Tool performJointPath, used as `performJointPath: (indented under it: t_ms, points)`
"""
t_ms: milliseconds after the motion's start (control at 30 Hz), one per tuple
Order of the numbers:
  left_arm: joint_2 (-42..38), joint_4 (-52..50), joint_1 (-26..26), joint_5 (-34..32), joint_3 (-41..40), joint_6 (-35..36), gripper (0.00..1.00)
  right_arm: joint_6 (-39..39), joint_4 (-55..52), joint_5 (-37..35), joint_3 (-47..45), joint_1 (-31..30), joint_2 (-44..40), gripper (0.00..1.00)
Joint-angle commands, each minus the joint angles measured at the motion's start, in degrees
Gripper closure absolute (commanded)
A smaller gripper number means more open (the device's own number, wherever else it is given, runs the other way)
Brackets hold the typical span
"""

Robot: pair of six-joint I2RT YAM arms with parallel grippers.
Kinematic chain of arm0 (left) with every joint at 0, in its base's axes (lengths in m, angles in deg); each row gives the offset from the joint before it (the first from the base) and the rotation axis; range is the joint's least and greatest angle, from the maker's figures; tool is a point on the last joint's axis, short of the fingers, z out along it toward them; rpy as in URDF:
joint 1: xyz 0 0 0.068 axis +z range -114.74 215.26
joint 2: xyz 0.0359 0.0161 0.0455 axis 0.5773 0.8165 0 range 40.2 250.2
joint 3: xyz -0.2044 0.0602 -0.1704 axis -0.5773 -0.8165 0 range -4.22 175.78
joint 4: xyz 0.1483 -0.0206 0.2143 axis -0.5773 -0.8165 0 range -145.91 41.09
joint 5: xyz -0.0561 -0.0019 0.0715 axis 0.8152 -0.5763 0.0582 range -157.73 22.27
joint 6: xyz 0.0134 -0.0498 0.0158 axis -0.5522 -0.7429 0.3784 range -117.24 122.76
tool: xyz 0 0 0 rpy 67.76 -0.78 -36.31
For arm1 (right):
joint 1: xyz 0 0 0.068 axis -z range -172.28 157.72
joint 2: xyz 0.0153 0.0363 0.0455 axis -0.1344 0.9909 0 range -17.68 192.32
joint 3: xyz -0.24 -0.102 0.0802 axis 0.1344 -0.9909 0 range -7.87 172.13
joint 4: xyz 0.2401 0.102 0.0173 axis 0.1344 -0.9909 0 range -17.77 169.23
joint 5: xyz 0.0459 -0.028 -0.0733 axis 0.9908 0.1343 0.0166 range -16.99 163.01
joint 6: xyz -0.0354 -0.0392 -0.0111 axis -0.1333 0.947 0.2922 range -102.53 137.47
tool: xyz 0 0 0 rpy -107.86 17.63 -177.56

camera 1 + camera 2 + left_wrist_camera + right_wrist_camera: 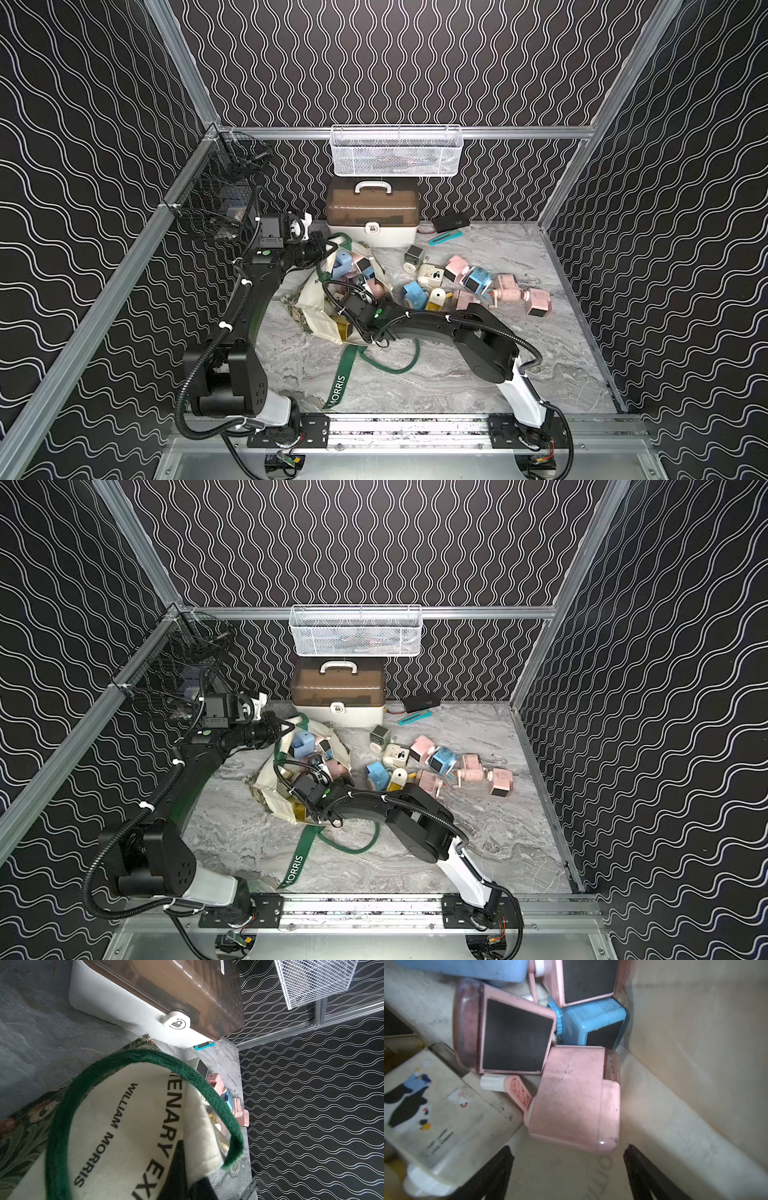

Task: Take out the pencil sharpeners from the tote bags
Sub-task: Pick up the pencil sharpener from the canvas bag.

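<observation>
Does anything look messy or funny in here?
Yes. The bag lies flopped on its side on the table, one strap trailing toward the front edge. Sharpeners lie tumbled beside it, tipped every which way, with more jumbled inside.

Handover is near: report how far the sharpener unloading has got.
Done: about nine pencil sharpeners lie on the table beside the tote bag. In hand: the left gripper is shut on the bag's rim; the right gripper hangs open inside, before a pink sharpener, gripping nothing. Left: that one, a blue sharpener and a cream penguin sharpener, at least, are in the bag.
</observation>
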Motion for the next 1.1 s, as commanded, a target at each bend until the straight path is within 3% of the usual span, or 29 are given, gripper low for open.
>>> performJointPath:
  t_ms: [0, 200, 500, 767, 1067]
  points:
    - [-0.55, 1.4, 0.17, 0.14, 0.26, 0.75, 1.0, 0.7, 0.94, -3.24, -0.31, 0.06, 0.26, 0.12]
    - [-0.53, 1.43, 0.17, 0.19, 0.31, 0.76, 1.0, 2.83, 0.88, -3.66, 2.77, 1.43, 3.93, 0.09]
    - [-0.57, 1.49, 0.17, 0.35, 0.26, 0.62, 1.0, 8.94, 5.66, -2.7, 4.75, 3.54, 8.72, 0.12]
    - [-0.51, 1.6, 0.17, 0.52, 0.31, 0.55, 1.0, 16.15, 13.18, -0.68, 4.12, 4.0, 9.58, 0.26]
    - [-0.58, 1.51, 0.18, 0.31, 0.26, 0.63, 1.0, 15.06, 16.52, 4.54, -3.76, 3.91, 1.16, 0.37]
